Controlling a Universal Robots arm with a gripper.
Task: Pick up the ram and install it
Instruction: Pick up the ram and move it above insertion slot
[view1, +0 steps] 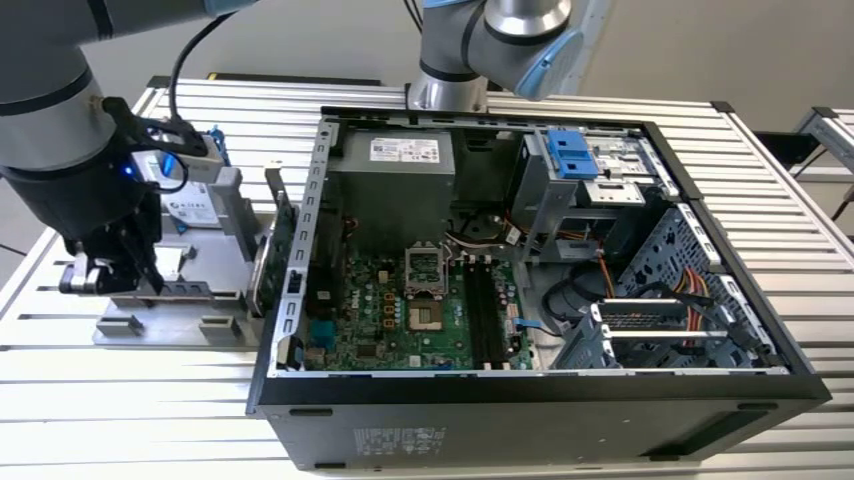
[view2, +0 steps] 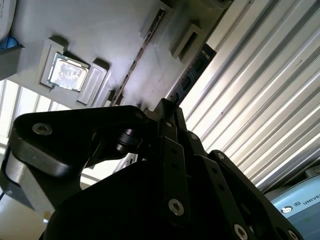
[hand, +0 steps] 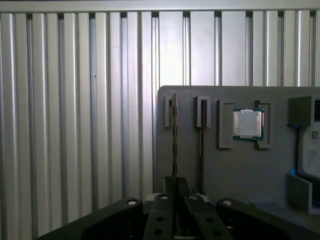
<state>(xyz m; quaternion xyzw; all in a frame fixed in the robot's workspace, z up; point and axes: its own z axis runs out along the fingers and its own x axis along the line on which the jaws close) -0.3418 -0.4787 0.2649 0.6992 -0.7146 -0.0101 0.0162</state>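
Your gripper (view1: 127, 278) hangs over the grey holder (view1: 160, 330) on the exterior view's left. In the first wrist view the ram (hand: 174, 130) hangs on edge clear of its slot, long axis running straight under the gripper. Clamped.

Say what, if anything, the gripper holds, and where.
The ram, a long thin dark circuit-board stick, edge-up above the grey fixture; the gripper looks shut on its upper edge near one end.
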